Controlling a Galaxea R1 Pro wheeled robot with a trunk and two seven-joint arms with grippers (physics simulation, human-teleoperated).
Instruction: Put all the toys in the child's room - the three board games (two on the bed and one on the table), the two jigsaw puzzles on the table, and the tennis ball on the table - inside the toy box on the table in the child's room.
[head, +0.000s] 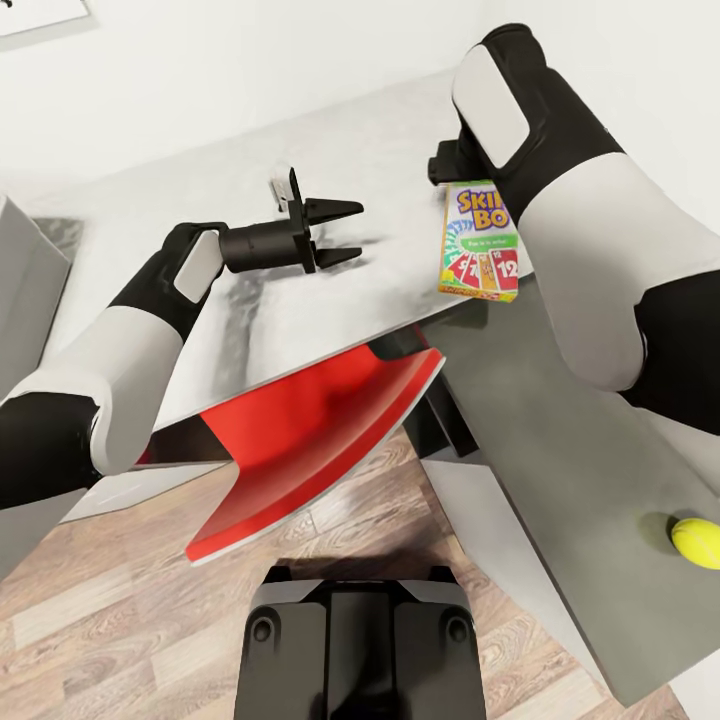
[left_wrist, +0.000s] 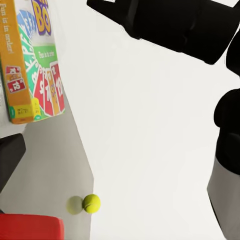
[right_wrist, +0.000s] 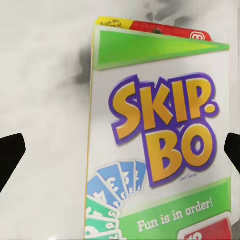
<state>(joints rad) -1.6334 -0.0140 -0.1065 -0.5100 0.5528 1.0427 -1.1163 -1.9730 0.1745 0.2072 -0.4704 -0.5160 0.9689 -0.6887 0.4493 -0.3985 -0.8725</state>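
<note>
Wood-plank floor (head: 130, 620) nearest, with the robot's dark base (head: 360, 645) at bottom centre. Above it a red chair (head: 310, 450) is tucked partly under the white desk (head: 300, 310); the desk is L-shaped, one wing running off to the right. Tennis ball (head: 696, 541) sits on that right wing, near its edge, well apart from everything else; the left wrist view shows it too (left_wrist: 91, 203). Left end effector (head: 340, 232) hovers over the desk middle, fingers spread, empty. Skip-Bo board game (head: 479, 241) is right of it, near the inner corner of the L, and looks raised off the top. Right arm (head: 590, 220) comes in over it and covers its far end. Right end effector: dark fingertips (right_wrist: 11, 155) stand either side of the box, contact not visible, so cannot tell if it is clamped. Plain white wall (head: 250, 70) behind the desk.
</note>
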